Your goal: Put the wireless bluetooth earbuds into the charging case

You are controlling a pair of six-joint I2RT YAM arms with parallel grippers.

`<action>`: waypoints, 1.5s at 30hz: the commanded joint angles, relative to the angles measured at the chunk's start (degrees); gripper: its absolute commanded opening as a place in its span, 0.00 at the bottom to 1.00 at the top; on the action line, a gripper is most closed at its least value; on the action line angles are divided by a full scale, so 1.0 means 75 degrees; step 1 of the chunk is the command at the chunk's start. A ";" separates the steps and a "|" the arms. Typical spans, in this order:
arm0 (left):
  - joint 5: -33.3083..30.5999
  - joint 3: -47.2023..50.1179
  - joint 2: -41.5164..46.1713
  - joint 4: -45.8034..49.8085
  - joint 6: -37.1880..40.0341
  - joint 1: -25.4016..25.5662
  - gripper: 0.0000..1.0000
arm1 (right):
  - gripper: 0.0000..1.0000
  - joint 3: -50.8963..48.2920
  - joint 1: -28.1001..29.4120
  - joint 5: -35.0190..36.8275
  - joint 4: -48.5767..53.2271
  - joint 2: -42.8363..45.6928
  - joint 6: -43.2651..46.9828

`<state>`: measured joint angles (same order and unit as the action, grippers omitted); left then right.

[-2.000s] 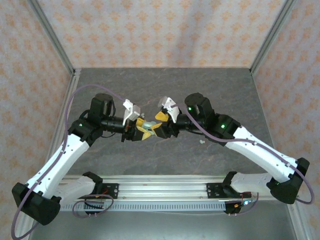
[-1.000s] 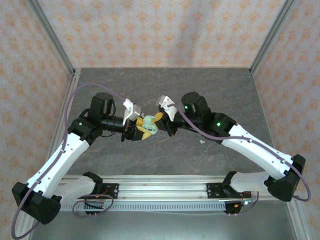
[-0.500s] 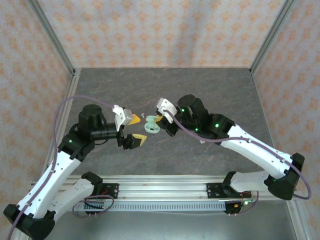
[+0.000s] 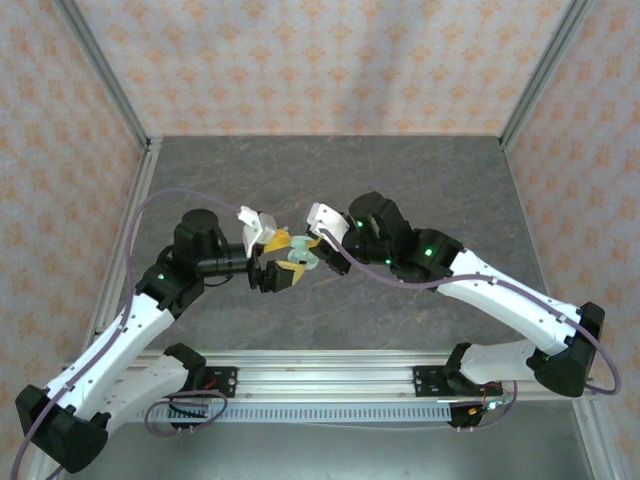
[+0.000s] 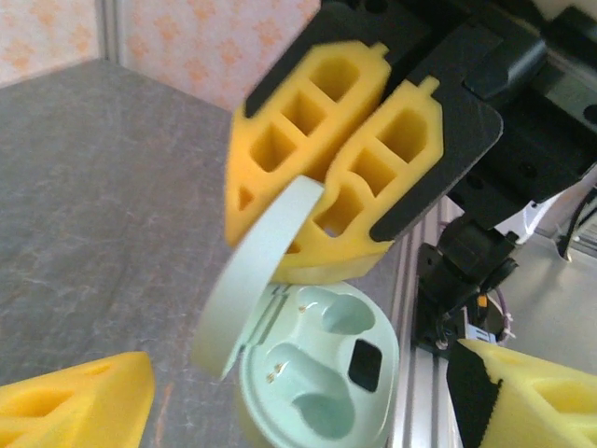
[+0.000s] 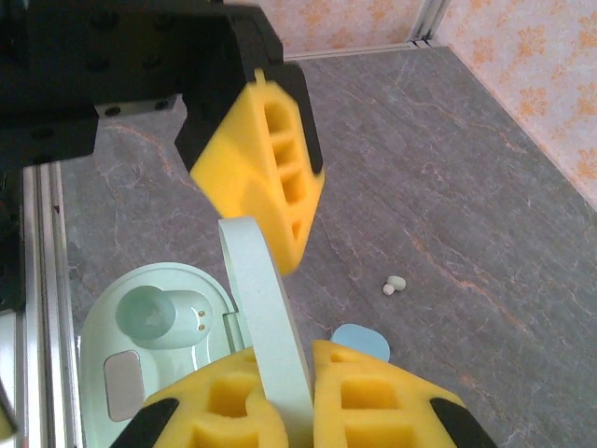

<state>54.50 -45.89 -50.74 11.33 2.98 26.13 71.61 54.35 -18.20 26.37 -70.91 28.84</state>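
The right claw (image 6: 297,399) stays clenched on the raised lid (image 6: 264,303) of the open mint charging case (image 5: 317,378). The left claw (image 4: 279,260), drawn back a moment ago, is again beside the case, spread wide and holding nothing. A pale earbud (image 6: 395,283) lies apart on the bench (image 6: 448,177).

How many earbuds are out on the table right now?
2: a pale earbud on the table, and a light blue earbud just past the right end effector, which pinches the charging case lid. More may be hidden.
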 commanded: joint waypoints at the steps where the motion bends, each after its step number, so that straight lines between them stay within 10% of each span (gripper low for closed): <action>1: 0.0409 -0.0409 -0.0252 0.0133 0.0328 0.0138 0.80 | 0.05 0.0373 0.0054 0.0091 -0.0065 -0.0070 0.0216; 28: 0.0448 -0.0331 -0.0242 0.0410 0.0903 -0.0223 0.23 | 0.05 0.0741 0.0019 -0.0518 0.0184 -0.0203 -0.0287; 45: 0.0226 -0.0176 0.0032 0.0737 0.0786 -0.0214 0.13 | 0.55 0.0869 -0.0016 -0.0930 0.0093 -0.0357 -0.1176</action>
<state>57.04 -46.39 -50.33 16.29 9.06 24.75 75.77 54.22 -23.62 26.81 -73.69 22.00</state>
